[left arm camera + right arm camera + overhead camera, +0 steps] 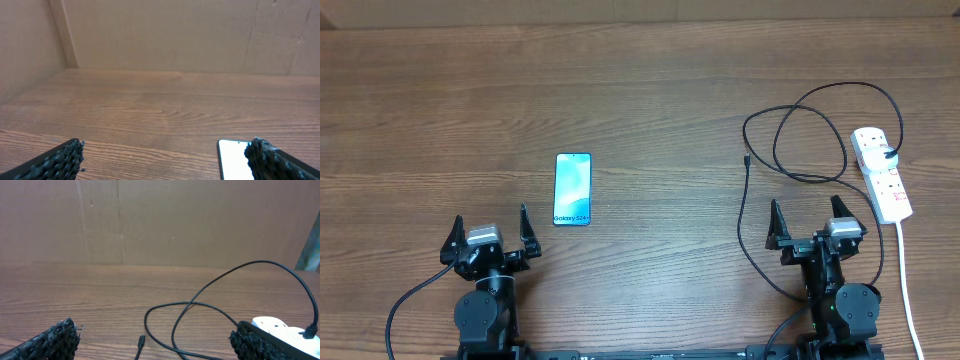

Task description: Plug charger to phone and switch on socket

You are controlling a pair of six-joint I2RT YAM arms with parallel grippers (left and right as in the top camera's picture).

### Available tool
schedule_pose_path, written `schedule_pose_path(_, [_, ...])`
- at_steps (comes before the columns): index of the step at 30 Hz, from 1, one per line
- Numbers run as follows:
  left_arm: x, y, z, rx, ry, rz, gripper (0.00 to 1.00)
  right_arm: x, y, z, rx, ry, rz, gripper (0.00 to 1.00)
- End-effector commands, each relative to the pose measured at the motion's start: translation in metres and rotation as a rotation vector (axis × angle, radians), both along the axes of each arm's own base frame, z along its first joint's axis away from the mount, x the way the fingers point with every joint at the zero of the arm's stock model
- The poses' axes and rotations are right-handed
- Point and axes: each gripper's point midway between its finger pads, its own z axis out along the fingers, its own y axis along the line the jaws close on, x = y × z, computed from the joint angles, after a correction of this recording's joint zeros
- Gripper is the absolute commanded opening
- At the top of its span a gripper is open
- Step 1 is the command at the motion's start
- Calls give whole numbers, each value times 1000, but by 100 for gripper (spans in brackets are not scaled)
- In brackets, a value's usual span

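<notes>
The phone [572,189] lies flat left of the table's middle, screen up; its top corner shows in the left wrist view [232,159]. The white socket strip [881,173] lies at the right, and the charger's white plug [889,153] sits in it. The thin black charger cable [810,135] loops across the table; its small tip [747,159] lies loose, also in the right wrist view [142,341]. My left gripper [488,231] is open and empty, near and left of the phone. My right gripper [808,222] is open and empty, near the cable loops.
The strip's thick white cord [908,290] runs toward the front edge at the far right. A brown board wall [160,35] stands at the table's back. Bare wood table [660,120] lies between phone and cable.
</notes>
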Motion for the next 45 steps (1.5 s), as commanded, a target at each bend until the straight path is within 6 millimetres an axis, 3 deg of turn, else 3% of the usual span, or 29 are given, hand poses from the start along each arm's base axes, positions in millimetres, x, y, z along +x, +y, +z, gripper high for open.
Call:
schedule_pose_path(1, [0,-2,0,22,1,-10,100,1,-1,-5,-2,10,-6,100])
schedule_pose_path(11, [0,-2,0,22,1,-10,100,1,-1,-5,-2,10,-6,100])
schedule_pose_path(15, [-2,7,1,86,11,38,100,1,-1,-5,-2,10,-6,100])
schedule_pose_path(29, [0,1,2,89,5,3,100,1,-1,-5,-2,10,-6,100])
schedule_pose_path(35, [3,-29,14,-67,-57,-168,99,1,-1,-5,-2,10,-6,100])
schedule_pose_path(38, [2,-34,16,-186,-61,-190,100,1,-1,-5,-2,10,-6,100])
schedule_pose_path(45, [-6,-40,42,-206,-10,-215,100,1,-1,-5,-2,10,-6,100])
